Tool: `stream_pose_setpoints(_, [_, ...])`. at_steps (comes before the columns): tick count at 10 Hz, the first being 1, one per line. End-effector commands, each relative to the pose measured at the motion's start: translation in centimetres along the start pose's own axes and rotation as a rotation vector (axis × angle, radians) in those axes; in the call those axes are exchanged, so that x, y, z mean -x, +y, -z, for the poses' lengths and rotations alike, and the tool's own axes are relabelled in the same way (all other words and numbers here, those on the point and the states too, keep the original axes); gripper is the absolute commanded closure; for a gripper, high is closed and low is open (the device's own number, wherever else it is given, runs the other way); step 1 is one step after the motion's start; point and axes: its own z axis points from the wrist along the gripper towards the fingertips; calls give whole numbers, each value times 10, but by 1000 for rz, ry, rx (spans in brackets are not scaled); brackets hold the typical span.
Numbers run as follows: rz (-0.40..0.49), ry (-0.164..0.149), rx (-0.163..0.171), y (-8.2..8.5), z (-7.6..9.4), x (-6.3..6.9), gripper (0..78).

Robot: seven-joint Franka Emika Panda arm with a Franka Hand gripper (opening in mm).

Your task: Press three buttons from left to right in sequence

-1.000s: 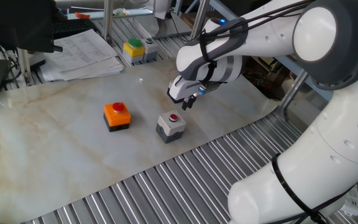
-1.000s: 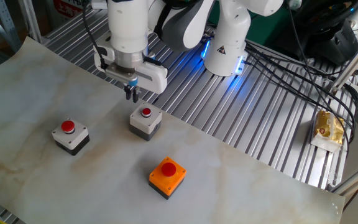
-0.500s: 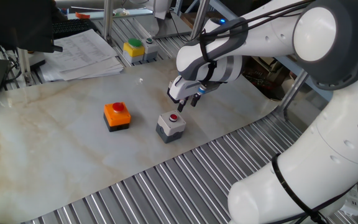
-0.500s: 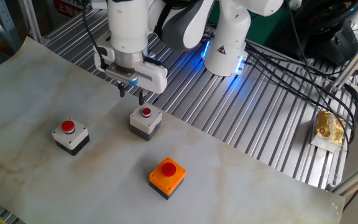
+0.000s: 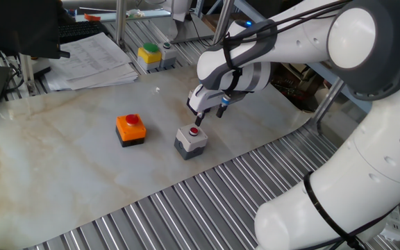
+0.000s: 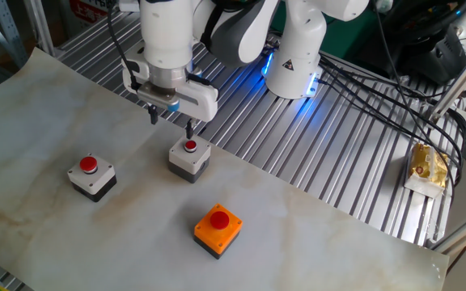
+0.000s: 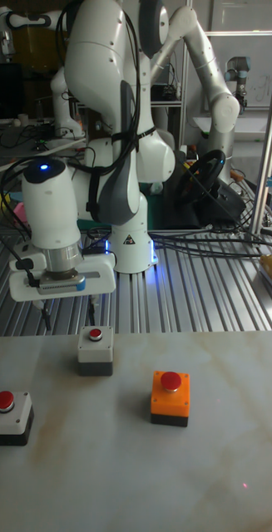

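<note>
Above grey button box (image 6: 189,155) (fingers spread), end effector (image 6: 171,123).

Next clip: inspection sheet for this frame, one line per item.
Surface: marbled sheet over a slatted metal table.
Job's things: orange button box, grey button box, white-topped button box, all upright and apart.
Clutter: yellow box with green button, papers.
Gripper: gripper open, one fingertip just above the grey box's red button.
Cables: black bundle behind the arm's base.
Surroundings: a second white arm.
</note>
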Motion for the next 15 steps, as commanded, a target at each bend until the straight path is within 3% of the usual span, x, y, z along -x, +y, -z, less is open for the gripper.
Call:
stream_pose_setpoints(1, [-39, 19, -75, 14, -1, -9, 2])
stream_pose_setpoints(2, [-39, 19, -85, 15, -2, -9, 2])
stream_pose_setpoints(3, [-32, 20, -120, 16, -1, -9, 2])
stream_pose_setpoints(4, [-34, 20, -124, 17, -1, -9, 2])
stream_pose_setpoints(9, [-48, 27, -88, 16, 1, -10, 2])
stream_pose_setpoints(15, [-49, 26, -86, 17, -6, -7, 2])
